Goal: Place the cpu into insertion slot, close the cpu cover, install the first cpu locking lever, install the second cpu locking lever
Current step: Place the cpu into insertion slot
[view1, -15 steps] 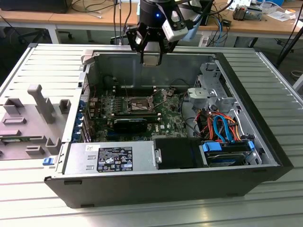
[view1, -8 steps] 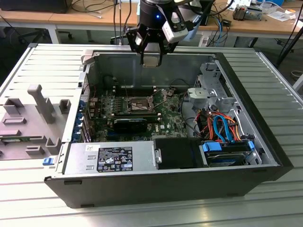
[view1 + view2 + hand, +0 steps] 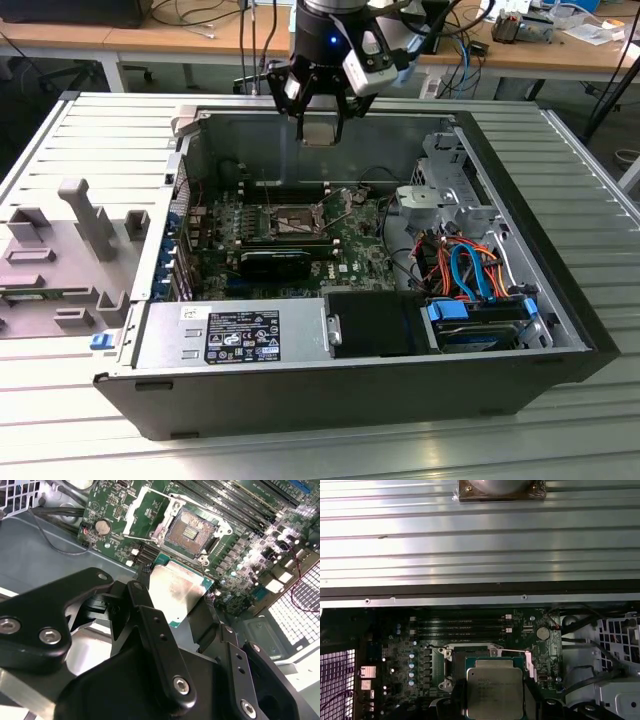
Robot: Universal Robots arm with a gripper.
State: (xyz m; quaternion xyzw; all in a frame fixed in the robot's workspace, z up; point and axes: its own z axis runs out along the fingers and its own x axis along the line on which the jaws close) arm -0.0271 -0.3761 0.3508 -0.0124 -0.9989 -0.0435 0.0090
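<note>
Exterior view: we see the gripper (image 3: pixel 319 124) clamped on the cpu (image 3: pixel 318 134) by its edges, high above the far side of the case (image 3: pixel 400 390). Open air lies between it and the uncovered insertion slot (image 3: pixel 290 222).

1. A black label (image 3: pixel 243 337) with white print and symbols sits on the grey metal box (image 3: pixel 300 340) at the case's near wall in the exterior view; none of it is legible.
2. A small white sticker (image 3: pixel 191 313) just beside it is equally illegible.
3. The cpu (image 3: pixel 495 692) bears faint engraved lines on its metal top in the first wrist view, too faint to read.
</note>
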